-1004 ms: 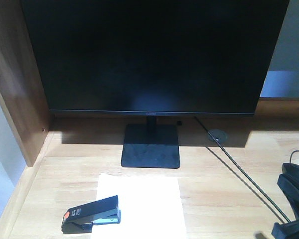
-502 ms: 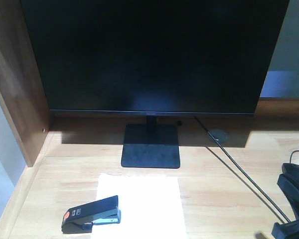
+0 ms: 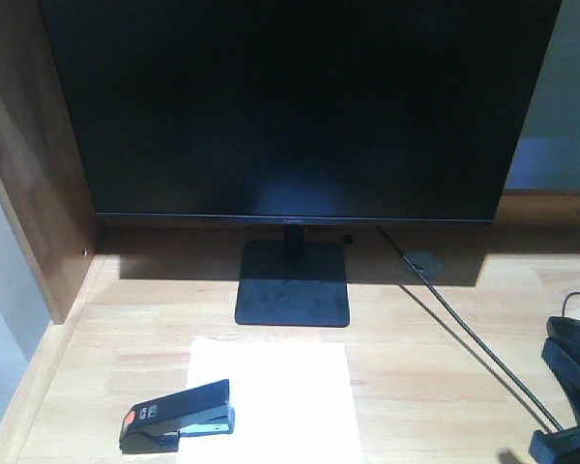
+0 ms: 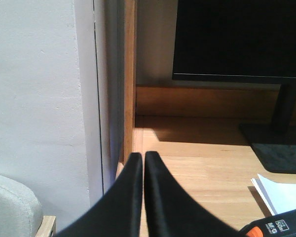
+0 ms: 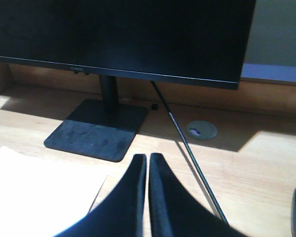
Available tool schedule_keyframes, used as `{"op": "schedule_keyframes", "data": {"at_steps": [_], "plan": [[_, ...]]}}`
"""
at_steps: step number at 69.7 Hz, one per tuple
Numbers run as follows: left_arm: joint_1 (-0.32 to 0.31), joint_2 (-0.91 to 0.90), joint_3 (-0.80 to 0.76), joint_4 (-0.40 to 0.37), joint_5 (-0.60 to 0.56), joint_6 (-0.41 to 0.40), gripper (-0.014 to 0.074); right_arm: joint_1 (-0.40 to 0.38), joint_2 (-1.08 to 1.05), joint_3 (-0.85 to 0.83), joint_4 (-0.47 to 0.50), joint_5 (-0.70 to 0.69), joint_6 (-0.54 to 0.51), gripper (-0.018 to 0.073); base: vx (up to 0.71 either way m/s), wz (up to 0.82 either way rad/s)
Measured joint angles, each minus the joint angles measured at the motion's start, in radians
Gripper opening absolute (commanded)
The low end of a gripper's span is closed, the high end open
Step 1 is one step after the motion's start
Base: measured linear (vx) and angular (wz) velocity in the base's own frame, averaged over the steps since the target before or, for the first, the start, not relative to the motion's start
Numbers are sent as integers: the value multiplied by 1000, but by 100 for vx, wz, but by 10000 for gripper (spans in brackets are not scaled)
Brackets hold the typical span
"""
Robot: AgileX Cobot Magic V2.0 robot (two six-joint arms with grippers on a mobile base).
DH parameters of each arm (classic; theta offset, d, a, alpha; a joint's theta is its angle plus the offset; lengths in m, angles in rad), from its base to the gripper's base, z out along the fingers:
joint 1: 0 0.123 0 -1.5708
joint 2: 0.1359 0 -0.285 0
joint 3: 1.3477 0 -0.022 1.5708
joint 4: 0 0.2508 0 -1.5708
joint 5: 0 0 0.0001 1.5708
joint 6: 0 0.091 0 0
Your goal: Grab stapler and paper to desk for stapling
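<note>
The black stapler (image 3: 179,416) with its orange end lies on the left edge of the white paper (image 3: 280,387), both on the wooden desk (image 3: 435,387) in front of the monitor. In the left wrist view, my left gripper (image 4: 143,154) is shut and empty near the desk's left side panel. The stapler's orange end (image 4: 281,228) and a paper corner (image 4: 281,193) are to its lower right. My right gripper (image 5: 148,157) is shut and empty above bare desk, well right of the paper (image 5: 39,192). A dark part of the right arm (image 3: 565,447) shows at the front view's lower right edge.
A large black monitor (image 3: 300,106) on a square stand (image 3: 292,285) fills the back. A black cable (image 3: 474,348) runs diagonally past a round grommet (image 3: 423,261). A black mouse (image 3: 572,333) sits at the right. A wooden side panel (image 3: 29,174) walls the left.
The dark part of the right arm at the lower right edge has shifted slightly right. Stapler and paper have not moved.
</note>
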Motion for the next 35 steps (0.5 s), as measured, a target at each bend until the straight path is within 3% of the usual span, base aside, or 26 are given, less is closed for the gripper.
{"op": "schedule_keyframes", "data": {"at_steps": [11,21,27,35], "plan": [[0,0,0,0,0,0,-6,0,0,0,490,37,-468,-5,0,0],[0,0,0,0,0,0,-6,0,0,0,1030,69,-1019,-5,0,0],[0,0,0,0,0,0,-6,0,0,0,1278,81,-1282,-5,0,0],[0,0,0,0,0,0,-6,0,0,0,1474,85,-1504,-5,0,0]]}}
